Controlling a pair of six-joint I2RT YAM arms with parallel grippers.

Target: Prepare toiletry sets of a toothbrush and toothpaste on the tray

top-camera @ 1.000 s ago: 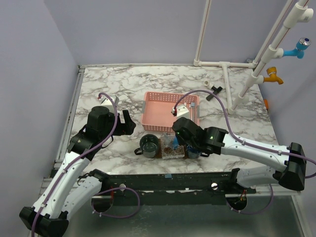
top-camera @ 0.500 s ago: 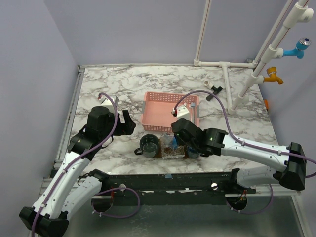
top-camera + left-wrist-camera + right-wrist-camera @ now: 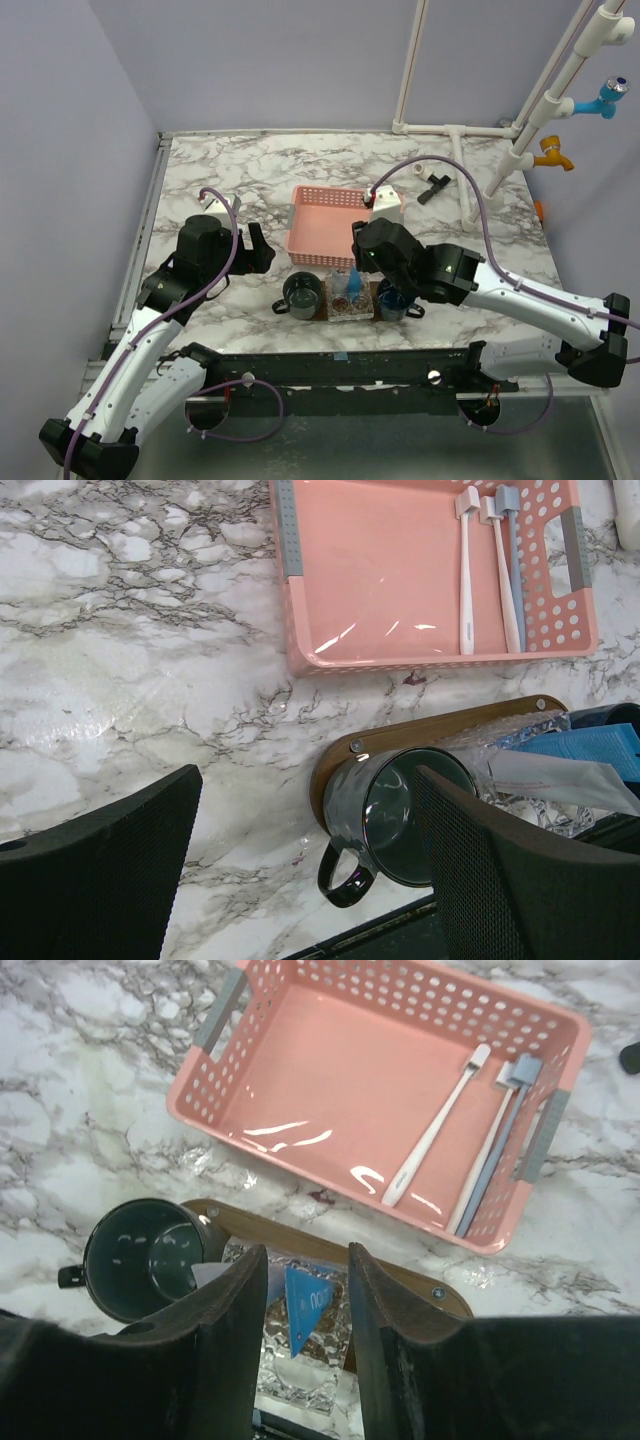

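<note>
White lettering on the blue packet is too blurred to read.

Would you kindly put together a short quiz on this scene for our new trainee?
1. True or false: the wooden tray lies nearer the arm bases than the pink basket.
2. How many toothbrushes lie in the basket?
3. Multiple choice: the left gripper is A) open and empty, B) shut on a toothbrush, C) shut on a mug.
Key: 1 true; 2 three; 3 A.
</note>
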